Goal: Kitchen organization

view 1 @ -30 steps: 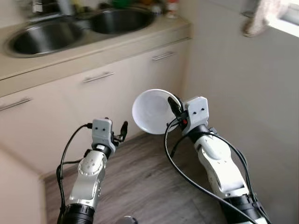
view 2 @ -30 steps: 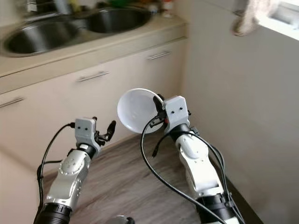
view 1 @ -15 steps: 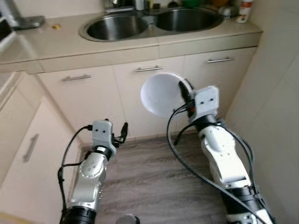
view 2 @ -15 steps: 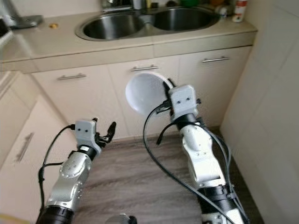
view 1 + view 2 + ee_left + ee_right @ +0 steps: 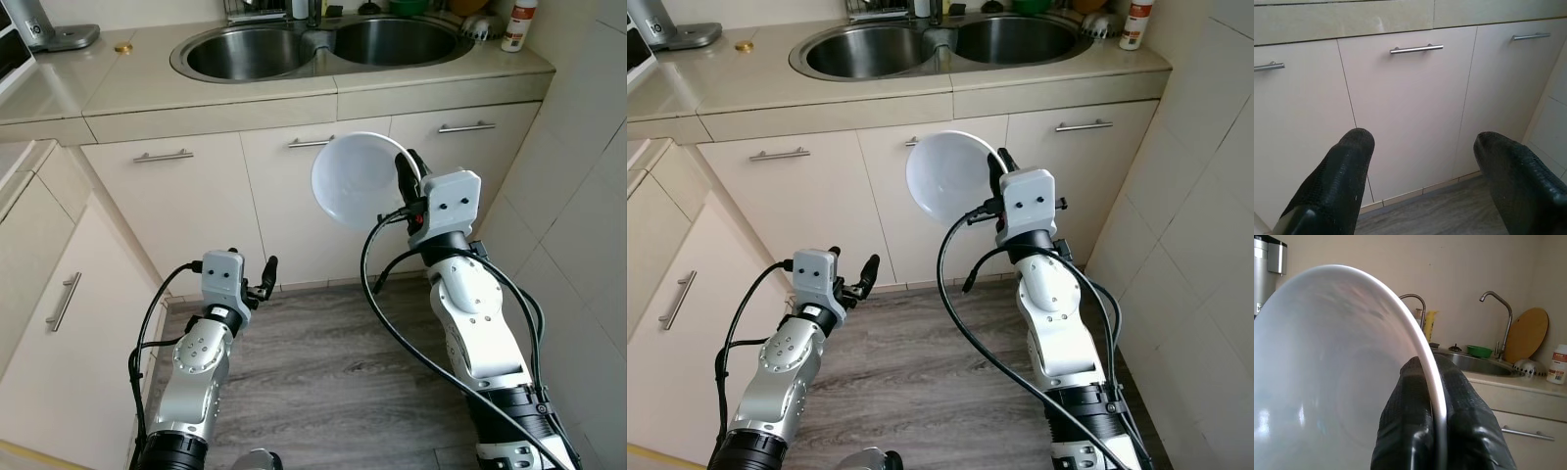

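**Right gripper holds white bowl before sink cabinets; left gripper empty**

The right gripper (image 5: 405, 168) is clamped on the rim of a round white plastic bowl (image 5: 359, 180). One black finger lies inside the rim and one outside, as the right wrist view confirms (image 5: 1432, 396). The bowl is carried on edge, raised in front of the cream cabinet doors (image 5: 176, 206) with brushed metal bar handles (image 5: 163, 155). Its hollow side faces back toward the robot. It stands at about the level of the beige countertop (image 5: 137, 83) and touches nothing but the gripper.

The left gripper (image 5: 265, 275) is lower, out over the grey wood-effect floor (image 5: 323, 382). Its fingers (image 5: 1337, 176) are spread apart with nothing between them, pointing at the cabinet fronts.

The countertop carries a stainless steel double sink (image 5: 323, 44). A white bottle with a red label (image 5: 514, 24) stands at the counter's right end. A small green bowl (image 5: 1479, 351) and a round wooden board (image 5: 1528, 335) sit behind the sink near two curved taps (image 5: 1497, 308). A white tiled wall (image 5: 588, 196) closes the right side.
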`<state>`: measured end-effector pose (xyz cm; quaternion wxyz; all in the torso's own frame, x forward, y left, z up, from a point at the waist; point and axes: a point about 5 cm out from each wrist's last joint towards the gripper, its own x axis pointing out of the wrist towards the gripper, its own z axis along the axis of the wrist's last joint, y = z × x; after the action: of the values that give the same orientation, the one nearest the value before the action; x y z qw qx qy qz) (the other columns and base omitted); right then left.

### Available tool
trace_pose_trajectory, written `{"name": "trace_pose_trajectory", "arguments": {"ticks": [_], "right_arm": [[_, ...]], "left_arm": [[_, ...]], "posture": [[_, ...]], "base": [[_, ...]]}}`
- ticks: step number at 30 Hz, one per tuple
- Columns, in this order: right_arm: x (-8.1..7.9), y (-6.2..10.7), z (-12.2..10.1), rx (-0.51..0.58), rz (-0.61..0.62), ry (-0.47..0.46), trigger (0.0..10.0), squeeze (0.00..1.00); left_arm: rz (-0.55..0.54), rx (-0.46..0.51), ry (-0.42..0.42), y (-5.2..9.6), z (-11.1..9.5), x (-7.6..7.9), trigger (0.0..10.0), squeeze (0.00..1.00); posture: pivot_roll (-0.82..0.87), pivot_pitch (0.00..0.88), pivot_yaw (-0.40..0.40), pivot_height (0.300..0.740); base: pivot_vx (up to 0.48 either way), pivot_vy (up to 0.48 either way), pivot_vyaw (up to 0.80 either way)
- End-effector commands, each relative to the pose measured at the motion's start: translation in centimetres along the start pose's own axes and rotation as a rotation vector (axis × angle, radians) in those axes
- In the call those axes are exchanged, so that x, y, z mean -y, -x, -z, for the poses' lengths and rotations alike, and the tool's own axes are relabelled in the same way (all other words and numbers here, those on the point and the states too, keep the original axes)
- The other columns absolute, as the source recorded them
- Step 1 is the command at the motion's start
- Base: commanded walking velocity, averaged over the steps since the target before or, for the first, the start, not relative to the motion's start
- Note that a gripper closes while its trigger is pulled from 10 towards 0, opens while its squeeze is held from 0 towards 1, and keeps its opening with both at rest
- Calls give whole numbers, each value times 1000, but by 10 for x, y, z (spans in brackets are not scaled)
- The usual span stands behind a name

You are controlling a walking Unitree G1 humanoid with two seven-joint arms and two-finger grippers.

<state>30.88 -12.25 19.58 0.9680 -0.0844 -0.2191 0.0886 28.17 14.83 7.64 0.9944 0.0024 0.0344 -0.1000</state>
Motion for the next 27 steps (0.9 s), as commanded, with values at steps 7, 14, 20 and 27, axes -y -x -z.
{"name": "trace_pose_trajectory", "arguments": {"ticks": [7, 14, 20, 27], "right_arm": [[-1, -5, -6, 32, 5, 12, 10000, 0], [0, -5, -6, 33, 13, 19, 10000, 0], [2, -6, -7, 38, 21, 23, 10000, 0], [12, -9, -14, 80, 100, 13, 10000, 0]], "left_arm": [[7, 6, -8, -1, -1, 0, 10000, 0], [8, 8, -7, -1, -1, 0, 10000, 0], [8, 9, -6, -1, -2, 0, 10000, 0], [-8, 50, -37, -1, -7, -1, 10000, 0]], "posture": [[-75, 8, 34, 740], [-76, 9, 35, 740], [-76, 10, 34, 740], [-78, 13, 33, 740]], "base": [[141, 0, 0], [283, 0, 0], [314, 0, 0], [316, 0, 0]]}}
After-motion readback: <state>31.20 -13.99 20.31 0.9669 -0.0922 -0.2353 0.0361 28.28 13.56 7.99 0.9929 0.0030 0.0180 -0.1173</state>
